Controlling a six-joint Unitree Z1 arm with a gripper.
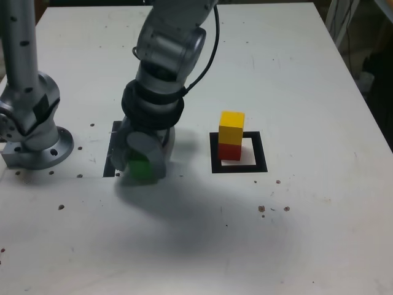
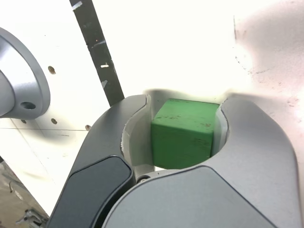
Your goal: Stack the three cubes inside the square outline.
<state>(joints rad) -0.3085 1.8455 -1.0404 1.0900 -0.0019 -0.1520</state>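
Observation:
The green cube [image 2: 184, 132] sits between my gripper's [image 2: 183, 102] two grey fingers, which press on both of its sides. In the exterior view the gripper [image 1: 140, 167] is down at the table with the green cube [image 1: 140, 169] partly showing under it. To the exterior view's right, the yellow cube [image 1: 231, 127] rests on the red cube [image 1: 229, 151] inside the square outline [image 1: 238, 167], toward its left side.
A thin black strip [image 1: 112, 149] lies on the white table beside the gripper, also in the wrist view [image 2: 97, 50]. The arm's grey base [image 1: 29, 132] stands at the exterior view's left. Small holes and specks dot the table.

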